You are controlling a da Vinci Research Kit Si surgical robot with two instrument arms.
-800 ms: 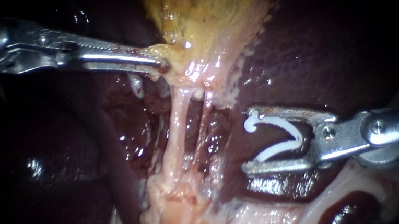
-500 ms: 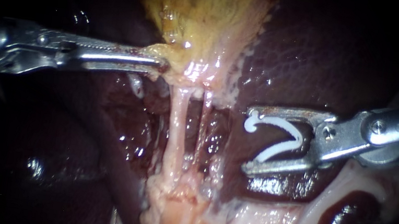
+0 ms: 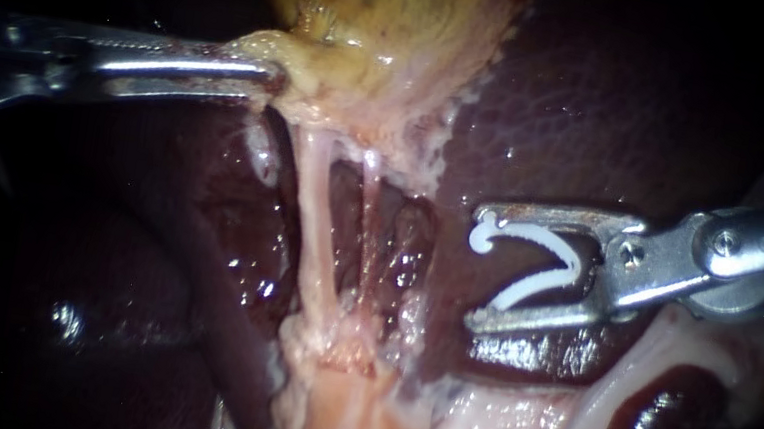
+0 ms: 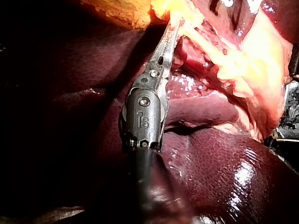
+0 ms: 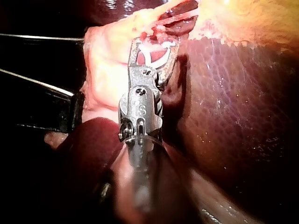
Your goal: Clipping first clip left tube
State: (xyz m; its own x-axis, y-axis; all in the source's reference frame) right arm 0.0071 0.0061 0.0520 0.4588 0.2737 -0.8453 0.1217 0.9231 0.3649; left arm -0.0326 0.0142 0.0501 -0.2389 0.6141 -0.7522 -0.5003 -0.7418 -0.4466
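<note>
Since the earlier frame the slender steel left instrument [image 3: 266,78] has hauled the edge of the mottled yellow-tan gallbladder [image 3: 393,4] toward the upper left, so the two tubes now slant and stand stretched; the right instrument has not shifted. Nearest, at bottom centre, a pale pink tissue stump [image 3: 347,412] anchors both tubes. Above it the thicker, pale pink left tube [image 3: 312,224] runs up and leftward, bare, with no clip on it; the thinner right tube [image 3: 370,213] lies just beside it. At centre right the steel right instrument [image 3: 479,264] holds its jaws spread around an open white V-shaped plastic clip [image 3: 536,263], both jaws touching it, apart from the left tube and over dark red liver [image 3: 600,106]. Farthest, the left jaws are clamped together on the gallbladder edge. Exposure looks done, I judge; approach, straddling and closing remain. The left jaw tips are buried in tissue, the tubes' back sides are hidden, and the frame's left edge is too dark to read.
</note>
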